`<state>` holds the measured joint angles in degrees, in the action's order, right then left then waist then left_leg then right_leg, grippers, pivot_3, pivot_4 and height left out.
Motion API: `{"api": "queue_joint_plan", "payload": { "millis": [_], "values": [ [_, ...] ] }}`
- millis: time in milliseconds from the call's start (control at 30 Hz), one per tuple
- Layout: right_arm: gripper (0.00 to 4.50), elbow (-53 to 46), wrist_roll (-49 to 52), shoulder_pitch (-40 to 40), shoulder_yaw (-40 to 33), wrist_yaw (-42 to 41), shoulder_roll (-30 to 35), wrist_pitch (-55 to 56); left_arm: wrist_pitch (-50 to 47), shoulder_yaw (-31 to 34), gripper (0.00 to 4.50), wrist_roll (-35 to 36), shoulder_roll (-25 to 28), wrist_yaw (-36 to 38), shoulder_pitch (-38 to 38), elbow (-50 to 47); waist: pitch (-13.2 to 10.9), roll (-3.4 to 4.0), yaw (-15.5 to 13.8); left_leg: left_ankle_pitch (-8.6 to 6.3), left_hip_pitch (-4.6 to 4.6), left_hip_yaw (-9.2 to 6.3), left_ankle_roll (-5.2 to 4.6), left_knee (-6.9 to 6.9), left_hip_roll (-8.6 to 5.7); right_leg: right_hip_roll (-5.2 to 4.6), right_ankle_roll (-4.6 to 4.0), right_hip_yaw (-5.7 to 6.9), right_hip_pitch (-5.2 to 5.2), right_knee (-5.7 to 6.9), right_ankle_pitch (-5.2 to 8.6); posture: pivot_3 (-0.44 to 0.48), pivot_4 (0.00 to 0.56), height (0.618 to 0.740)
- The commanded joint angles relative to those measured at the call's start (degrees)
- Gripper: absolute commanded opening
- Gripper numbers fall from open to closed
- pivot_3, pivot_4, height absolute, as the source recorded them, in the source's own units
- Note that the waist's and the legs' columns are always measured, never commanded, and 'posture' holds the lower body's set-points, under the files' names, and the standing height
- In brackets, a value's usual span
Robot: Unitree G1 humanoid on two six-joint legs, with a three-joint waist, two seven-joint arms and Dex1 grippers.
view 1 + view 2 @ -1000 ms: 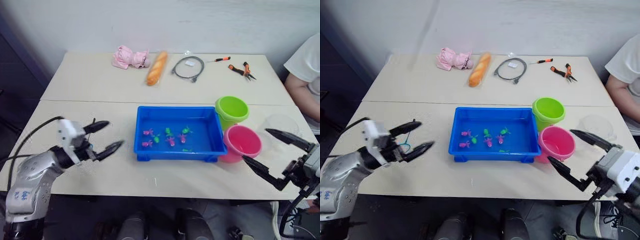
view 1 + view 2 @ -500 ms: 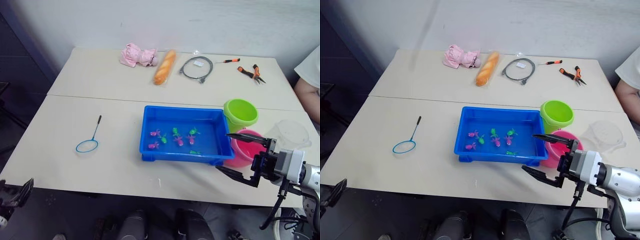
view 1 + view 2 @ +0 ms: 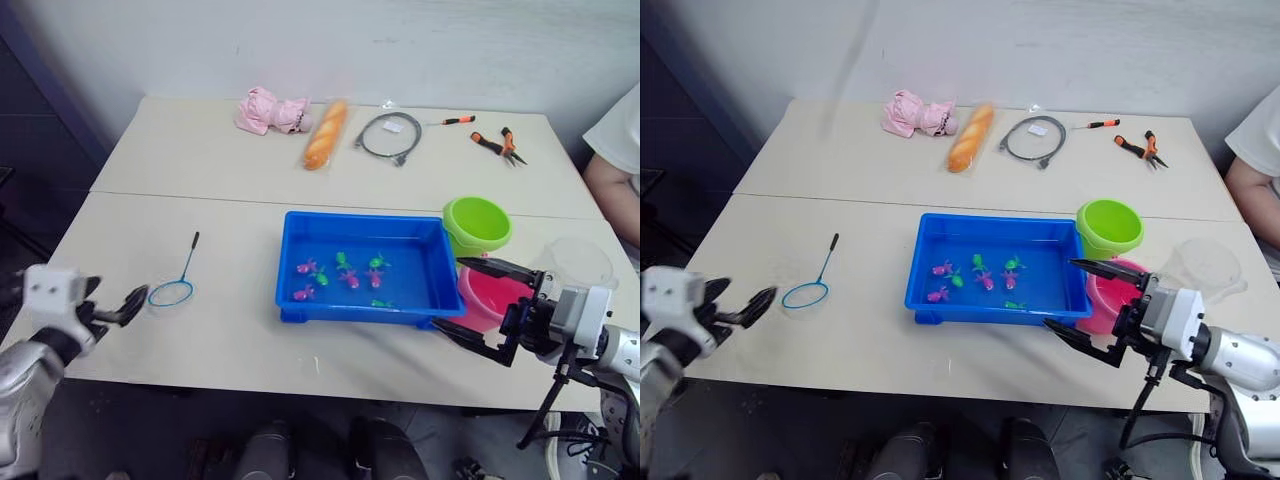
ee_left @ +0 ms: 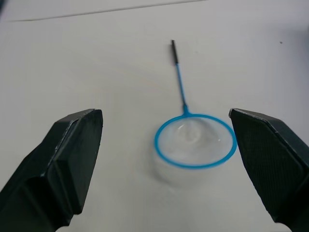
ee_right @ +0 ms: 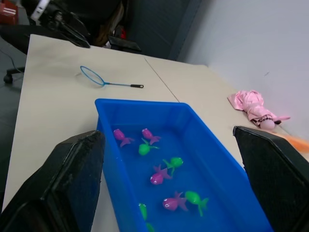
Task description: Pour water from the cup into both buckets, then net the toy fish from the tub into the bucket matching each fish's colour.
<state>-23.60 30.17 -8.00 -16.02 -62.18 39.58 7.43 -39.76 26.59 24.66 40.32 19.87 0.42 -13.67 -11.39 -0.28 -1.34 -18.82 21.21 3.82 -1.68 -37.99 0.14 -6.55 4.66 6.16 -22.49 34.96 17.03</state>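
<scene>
The net (image 3: 173,291) lies flat on the table left of the blue tub (image 3: 300,232); its handle points away from me. My left gripper (image 3: 735,298) is open at the front-left table edge, just short of the net (image 4: 195,139). Several pink and green toy fish (image 3: 347,275) float in the tub's water (image 5: 161,175). The green bucket (image 3: 478,224) and pink bucket (image 3: 497,296) stand at the tub's right end, with the clear cup (image 3: 572,262) to their right. My right gripper (image 3: 450,293) is open and empty, in front of the pink bucket by the tub's front-right corner.
Along the far edge lie a pink cloth toy (image 3: 265,110), a bread loaf (image 3: 320,133), a grey coiled cable (image 3: 385,135), a screwdriver (image 3: 450,120) and pliers (image 3: 500,142). A person's arm (image 3: 612,165) is at the right side. A seam crosses the table behind the tub.
The left arm dropped off the table's left side, uncovering the net, and has come back up at the front edge near it. The right gripper moved left, in front of the pink bucket.
</scene>
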Motion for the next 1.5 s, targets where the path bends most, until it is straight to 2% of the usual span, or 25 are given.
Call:
{"api": "queue_joint_plan", "payload": {
  "millis": [33,233,400,500,733,767,967,1067,1133,1200,1233,1300,1400,1500],
  "values": [
    [4.44,-3.1,-1.4,-0.8,1.0,1.4,-0.5,0.8,-4.5,-5.6,4.5,-3.9,1.3,-2.4,-7.2,6.1,0.0,0.02,0.1,0.01,-0.01,0.03,0.0,0.0,-0.02,0.0,0.0,0.0,0.0,0.03,0.0,0.0,0.15,0.74],
    [4.44,-3.1,-2.7,0.6,2.2,3.6,-0.4,0.5,-6.4,-15.7,4.5,-8.8,-0.8,-1.7,-22.3,23.1,0.0,-0.02,-0.1,0.1,0.0,0.11,0.06,-0.05,-0.06,0.04,0.03,0.02,-0.06,0.15,-0.02,0.0,0.15,0.74],
    [4.44,-3.6,-3.5,0.7,2.0,4.7,-0.4,0.4,-5.0,-16.6,4.5,-10.3,-4.1,-1.6,-30.2,36.3,0.0,-0.06,0.0,0.13,0.04,0.11,0.05,-0.08,-0.11,0.07,0.05,0.06,-0.08,0.46,-0.03,0.0,0.15,0.74],
    [4.5,-4.3,-3.6,0.2,1.6,5.6,-0.2,-0.1,-5.4,-19.6,3.65,-10.8,-4.6,3.1,-31.4,38.7,0.0,-0.06,-0.1,0.21,0.01,0.14,0.04,-0.12,-0.13,0.06,0.06,0.04,-0.07,0.52,-0.03,0.0,0.15,0.74],
    [4.5,-5.3,-3.3,-0.5,1.0,6.5,0.5,-0.9,-4.8,-21.2,0.37,-12.5,-4.9,6.7,-31.5,41.0,0.0,-0.04,-0.4,0.29,-0.02,0.1,0.01,-0.14,-0.24,-0.03,0.11,0.01,-0.03,0.56,-0.05,0.0,0.15,0.74],
    [4.5,-5.4,-3.2,-0.5,0.8,6.6,0.6,-1.1,-4.2,-20.8,0.04,-12.6,-4.8,6.7,-31.2,40.9,0.0,-0.04,-0.4,0.29,-0.03,0.1,0.01,-0.14,-0.24,-0.04,0.12,0.01,-0.01,0.55,-0.06,0.0,0.15,0.74],
    [4.5,-8.3,0.5,-1.7,-0.6,6.6,2.5,-5.5,4.5,-15.5,0.04,-9.9,-2.6,11.7,-29.6,36.7,0.0,-0.05,-0.2,0.3,-0.02,0.09,0.0,-0.14,-0.23,-0.04,0.14,0.01,-0.02,0.55,-0.07,0.0,0.15,0.74],
    [4.5,-11.7,6.3,-1.0,-1.6,8.0,5.7,-13.5,18.7,-14.2,0.04,-8.0,1.0,22.9,-29.5,32.2,-0.1,-0.27,-0.1,0.33,0.04,0.09,0.03,-0.16,-0.2,-0.04,0.14,0.01,-0.06,0.54,-0.07,0.0,0.15,0.74],
    [4.5,-13.2,9.4,1.2,-1.5,9.8,7.5,-18.6,25.6,-14.5,0.04,-5.7,3.4,32.9,-30.1,29.2,-0.1,-0.36,0.0,0.35,0.07,0.04,0.08,-0.17,-0.14,-0.04,0.13,0.04,-0.08,0.48,-0.07,0.0,0.15,0.74],
    [4.5,-14.2,12.0,4.2,-0.6,10.9,9.4,-23.0,28.4,-16.1,0.04,-1.7,6.6,45.6,-30.6,24.4,-0.2,-0.34,0.2,0.33,0.04,0.04,0.12,-0.16,-0.12,-0.05,0.11,0.01,-0.07,0.2,-0.06,0.0,0.15,0.74],
    [4.5,-14.4,13.1,5.6,0.0,10.7,10.4,-25.0,27.5,-17.1,0.04,-0.2,7.7,49.4,-31.7,22.7,-0.1,-0.29,0.2,0.33,0.06,0.04,0.12,-0.14,-0.11,-0.06,0.1,0.01,-0.07,0.13,-0.06,0.0,0.15,0.74],
    [4.5,-14.8,15.8,8.2,1.3,10.2,12.4,-29.3,26.2,-20.2,0.04,0.3,8.8,54.1,-34.5,20.7,-0.2,-0.25,0.1,0.32,0.01,0.02,0.13,-0.12,-0.11,-0.08,0.07,0.02,-0.04,0.13,-0.05,0.0,0.15,0.74],
    [4.5,-14.6,19.8,13.8,4.3,11.3,15.8,-37.6,27.9,-30.2,0.04,-5.5,10.9,61.9,-38.1,16.5,-0.2,-0.19,-0.1,0.34,0.04,-0.01,0.08,-0.14,-0.13,-0.07,0.07,0.07,-0.01,0.14,-0.05,0.0,0.15,0.74],
    [4.5,-14.5,20.0,18.9,7.5,12.5,15.8,-41.2,25.9,-35.6,0.04,-6.1,8.6,63.5,-40.9,12.7,-0.2,-0.18,0.0,0.36,0.12,0.03,-0.01,-0.15,-0.18,-0.05,0.08,0.07,-0.02,0.09,-0.05,0.0,0.15,0.74]
  ]
}}
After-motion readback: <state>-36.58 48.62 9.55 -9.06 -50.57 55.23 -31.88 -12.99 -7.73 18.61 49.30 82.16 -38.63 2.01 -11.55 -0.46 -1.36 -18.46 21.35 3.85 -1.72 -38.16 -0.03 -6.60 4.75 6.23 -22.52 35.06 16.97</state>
